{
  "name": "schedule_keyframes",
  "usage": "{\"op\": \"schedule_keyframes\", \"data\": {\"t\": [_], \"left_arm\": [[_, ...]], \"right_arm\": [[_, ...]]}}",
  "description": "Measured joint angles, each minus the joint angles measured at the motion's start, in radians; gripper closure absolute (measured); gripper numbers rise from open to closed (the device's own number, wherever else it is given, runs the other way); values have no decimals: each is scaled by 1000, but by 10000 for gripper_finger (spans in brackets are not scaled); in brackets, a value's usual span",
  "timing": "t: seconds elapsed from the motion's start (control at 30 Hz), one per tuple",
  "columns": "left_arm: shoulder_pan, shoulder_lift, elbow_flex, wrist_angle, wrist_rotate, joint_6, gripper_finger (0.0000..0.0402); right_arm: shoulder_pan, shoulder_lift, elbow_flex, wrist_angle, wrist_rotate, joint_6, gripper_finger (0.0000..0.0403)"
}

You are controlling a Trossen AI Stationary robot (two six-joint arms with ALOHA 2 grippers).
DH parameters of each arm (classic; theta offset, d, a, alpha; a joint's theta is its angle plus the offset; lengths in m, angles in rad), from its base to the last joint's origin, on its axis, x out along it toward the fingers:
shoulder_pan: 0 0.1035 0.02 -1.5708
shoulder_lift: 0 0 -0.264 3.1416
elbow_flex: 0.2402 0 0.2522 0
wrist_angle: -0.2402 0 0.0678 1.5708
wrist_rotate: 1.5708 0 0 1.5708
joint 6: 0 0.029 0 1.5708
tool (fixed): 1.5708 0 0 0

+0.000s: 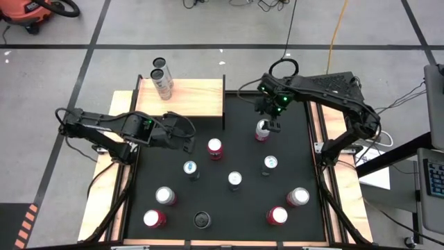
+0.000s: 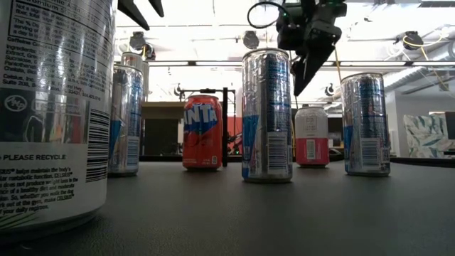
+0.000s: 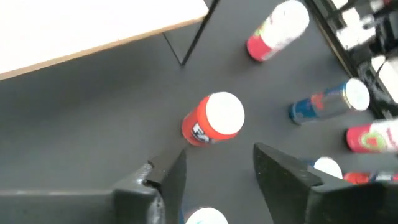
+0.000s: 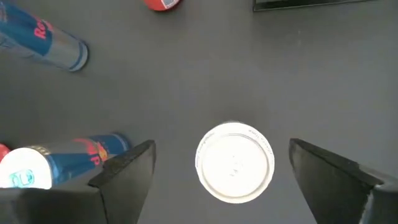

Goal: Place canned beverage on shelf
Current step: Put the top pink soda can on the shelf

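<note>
The pale wood shelf (image 1: 187, 97) stands at the mat's far left, with two silver cans (image 1: 161, 78) on its far left part. A pink-and-white can (image 1: 262, 130) stands upright on the mat; it also shows in the low view (image 2: 311, 135). My right gripper (image 4: 222, 149) hangs open just above this can, a finger on either side of its silver top (image 4: 235, 163), not touching. My left gripper (image 3: 219, 152) is open and empty, high over the mat. It points at a red can (image 3: 214, 118) standing in front of the shelf (image 1: 215, 148), near its right end.
Several more cans stand on the black mat (image 1: 243, 201): blue-and-silver ones in the middle (image 1: 190, 169) (image 1: 235, 180) (image 1: 270, 163), silver, red and black ones near the front (image 1: 165, 196) (image 1: 277, 215) (image 1: 202, 220). The shelf's thin black leg (image 1: 223, 111) stands beside the red can.
</note>
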Motion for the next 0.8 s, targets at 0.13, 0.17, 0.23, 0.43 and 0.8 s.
{"op": "schedule_keyframes", "data": {"t": [0.13, 0.17, 0.23, 0.43, 0.8], "left_arm": [[16, 0, 0, 0, 21, 30, 141], [20, 0, 0, 0, 20, 30, 126], [29, 0, 0, -1, 16, 29, 101], [49, 0, 0, 0, -4, 23, 71], [45, 0, 0, 2, -14, 21, 70]], "right_arm": [[2, 12, 0, -2, 68, -2, 44], [1, 13, 0, -3, 84, -2, 38], [0, 13, 0, -3, 91, -2, 22], [1, 13, 0, -11, 77, -4, 7], [2, 13, -118, 46, 84, 28, 6]]}}
